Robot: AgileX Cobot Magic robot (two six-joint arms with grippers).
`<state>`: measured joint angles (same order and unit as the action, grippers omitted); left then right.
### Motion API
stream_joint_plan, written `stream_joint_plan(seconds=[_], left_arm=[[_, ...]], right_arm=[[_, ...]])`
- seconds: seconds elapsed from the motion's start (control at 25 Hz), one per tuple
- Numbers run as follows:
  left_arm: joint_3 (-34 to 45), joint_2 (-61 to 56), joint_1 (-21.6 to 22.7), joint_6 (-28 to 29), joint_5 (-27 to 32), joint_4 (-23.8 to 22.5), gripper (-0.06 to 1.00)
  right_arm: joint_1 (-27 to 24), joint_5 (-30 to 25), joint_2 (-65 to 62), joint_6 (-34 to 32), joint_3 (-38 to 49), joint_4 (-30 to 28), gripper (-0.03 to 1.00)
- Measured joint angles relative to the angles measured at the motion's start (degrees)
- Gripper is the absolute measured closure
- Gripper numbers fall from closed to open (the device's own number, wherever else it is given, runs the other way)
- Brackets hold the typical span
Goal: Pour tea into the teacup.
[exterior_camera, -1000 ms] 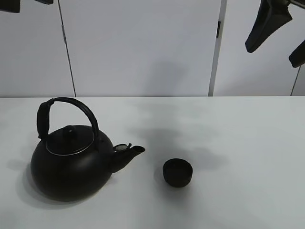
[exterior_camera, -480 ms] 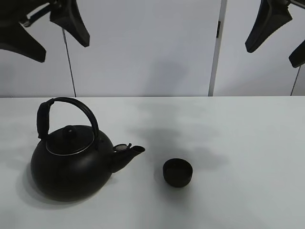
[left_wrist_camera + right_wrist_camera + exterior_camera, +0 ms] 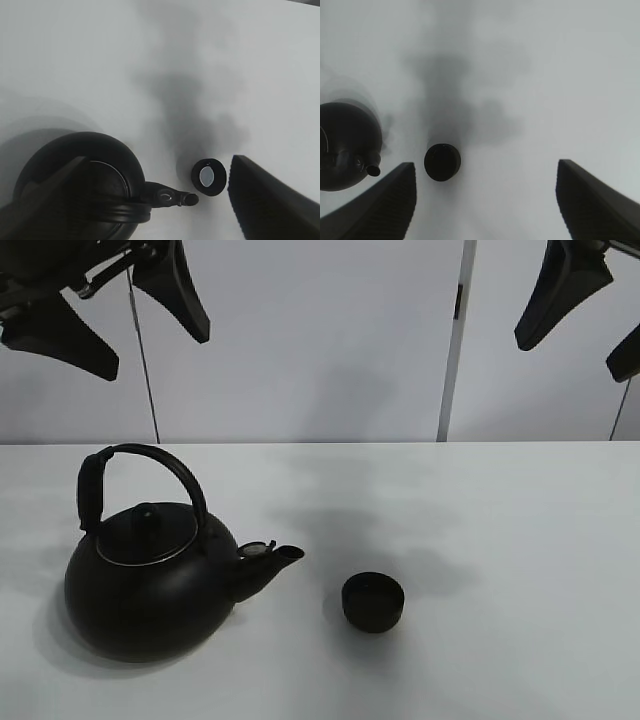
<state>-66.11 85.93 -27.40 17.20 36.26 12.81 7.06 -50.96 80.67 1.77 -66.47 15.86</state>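
Note:
The small matte-black teacup (image 3: 373, 601) stands on the white table (image 3: 500, 540), right of the big black kettle (image 3: 150, 580), whose spout points toward it. The cup looks empty. My left gripper (image 3: 125, 315) hangs open and empty high above the kettle, at the top left. My right gripper (image 3: 595, 325) hangs open and empty high at the top right, far from the cup. In the left wrist view the kettle (image 3: 85, 180) and teacup (image 3: 209, 177) lie far below the open gripper (image 3: 159, 160). The right wrist view shows the teacup (image 3: 442, 161) and kettle (image 3: 347, 145) below the open gripper (image 3: 486, 162).
A white panelled wall (image 3: 300, 340) stands behind the table's back edge. The kettle has an arched handle (image 3: 150, 465) standing upright and a lid with a knob (image 3: 147, 512).
My left gripper has come into the exterior view at the top left and moved down and right. The right gripper, kettle and teacup have not moved.

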Motion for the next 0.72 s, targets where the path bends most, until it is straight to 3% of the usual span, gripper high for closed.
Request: stream_joint_plan(seconds=[0.72], left_arm=[[0.0,0.0,0.0,-0.06,0.0,0.0,0.4]], right_arm=[[0.0,0.2,0.0,0.0,0.0,0.0,0.43]])
